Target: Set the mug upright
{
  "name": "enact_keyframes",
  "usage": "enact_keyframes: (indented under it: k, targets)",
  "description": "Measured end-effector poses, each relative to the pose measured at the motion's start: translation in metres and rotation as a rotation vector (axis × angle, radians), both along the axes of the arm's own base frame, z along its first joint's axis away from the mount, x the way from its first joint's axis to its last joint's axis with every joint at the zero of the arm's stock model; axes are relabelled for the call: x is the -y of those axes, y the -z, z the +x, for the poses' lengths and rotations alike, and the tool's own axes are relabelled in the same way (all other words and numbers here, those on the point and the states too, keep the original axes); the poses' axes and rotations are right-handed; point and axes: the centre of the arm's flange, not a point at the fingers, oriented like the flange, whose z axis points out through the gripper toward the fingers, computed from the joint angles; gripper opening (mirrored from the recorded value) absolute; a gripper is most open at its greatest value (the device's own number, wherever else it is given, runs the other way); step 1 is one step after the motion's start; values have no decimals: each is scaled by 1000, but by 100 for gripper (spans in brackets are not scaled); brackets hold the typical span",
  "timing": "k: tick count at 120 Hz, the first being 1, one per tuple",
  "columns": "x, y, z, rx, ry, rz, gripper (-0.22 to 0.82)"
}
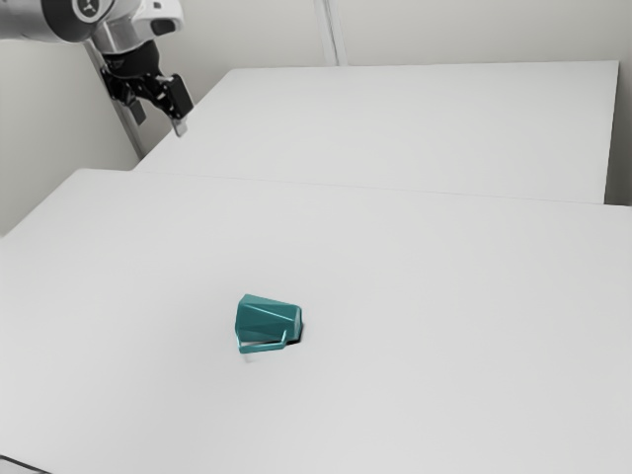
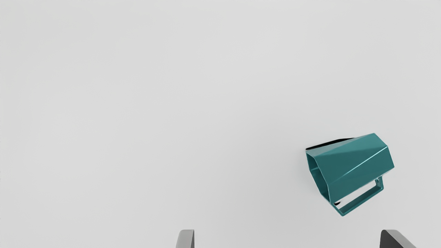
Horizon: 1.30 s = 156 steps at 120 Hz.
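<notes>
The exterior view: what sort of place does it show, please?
Probably a plain indoor room, perhaps a simple robot lab. Pale walls stand behind a broad white table, a robot arm reaches in, and a teal mug lies on its side on the table.

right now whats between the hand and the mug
Just a bare stretch of white table between the hand and the mug, seen in both views.

White table [image 1: 425, 395] with teal mug [image 1: 267, 319].
</notes>
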Motion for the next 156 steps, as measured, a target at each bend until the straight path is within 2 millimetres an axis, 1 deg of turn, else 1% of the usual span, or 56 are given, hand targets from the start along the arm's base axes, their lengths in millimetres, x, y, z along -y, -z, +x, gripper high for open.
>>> enact_keyframes:
  k: [12, 34, 52, 89, 104, 112, 124, 135, 156]
  targets:
    - [-3, -3, 0, 15, 8, 3, 59]
    - [-8, -1, 1, 21, 16, 5, 59]
    - [-11, 7, -5, 9, 18, -9, 59]
    - [-18, 57, -29, -27, -35, -126, 59]
    - [-30, 75, -39, -27, -92, -204, 59]
    - [-34, 84, -46, -32, -116, -248, 59]
    - [-40, 105, -56, -58, -161, -321, 59]
    - [-40, 120, -63, -79, -190, -378, 59]
    - [-59, 155, -80, -112, -282, -507, 58]
